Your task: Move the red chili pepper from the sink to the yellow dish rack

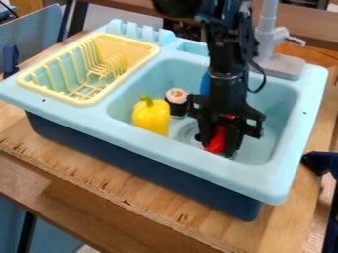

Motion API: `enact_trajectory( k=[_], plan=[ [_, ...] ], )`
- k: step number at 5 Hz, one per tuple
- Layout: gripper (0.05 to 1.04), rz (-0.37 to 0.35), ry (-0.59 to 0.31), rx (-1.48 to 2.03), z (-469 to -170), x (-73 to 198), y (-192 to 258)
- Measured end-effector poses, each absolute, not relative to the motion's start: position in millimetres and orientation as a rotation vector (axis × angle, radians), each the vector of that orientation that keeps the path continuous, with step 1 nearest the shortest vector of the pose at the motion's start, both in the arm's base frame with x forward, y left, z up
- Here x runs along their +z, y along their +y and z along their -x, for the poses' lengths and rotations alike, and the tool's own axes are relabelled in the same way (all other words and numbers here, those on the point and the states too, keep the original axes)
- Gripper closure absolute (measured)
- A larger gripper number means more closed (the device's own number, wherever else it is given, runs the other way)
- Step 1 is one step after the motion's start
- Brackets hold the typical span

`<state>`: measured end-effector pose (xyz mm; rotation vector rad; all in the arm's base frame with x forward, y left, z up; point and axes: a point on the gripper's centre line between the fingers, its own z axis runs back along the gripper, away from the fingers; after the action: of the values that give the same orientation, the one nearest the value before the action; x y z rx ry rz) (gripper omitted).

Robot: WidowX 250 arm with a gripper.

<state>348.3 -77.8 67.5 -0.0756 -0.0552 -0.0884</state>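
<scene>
- Camera view: red object [214,144] low in sink basin [255,154], partly hidden by gripper [218,146].
- Grip state: cannot tell whether open or closed on it.
- Handling, judged: light, stiff, probably smooth plastic; may slip. Hold across narrow middle.
</scene>
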Motion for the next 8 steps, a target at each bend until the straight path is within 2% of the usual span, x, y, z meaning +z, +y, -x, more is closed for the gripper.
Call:
enact_trajectory(
  k=[2, 3, 4, 5, 6, 8],
  plan=[
    [0.663, 0.085, -0.045, -0.077, -345.0, 68.7, -77.3],
    [0.663, 0.164, -0.055, -0.211, -327.0, 84.1, -93.1],
    [0.662, 0.14, -0.128, -0.284, -308.3, 110.9, -107.2],
    [0.663, 0.159, -0.147, -0.303, -299.7, 126.0, -107.2],
    [0.663, 0.16, -0.233, -0.317, -285.1, 176.3, -85.2],
    [0.663, 0.153, -0.381, -0.195, -264.0, 273.0, -3.6]
  ],
)
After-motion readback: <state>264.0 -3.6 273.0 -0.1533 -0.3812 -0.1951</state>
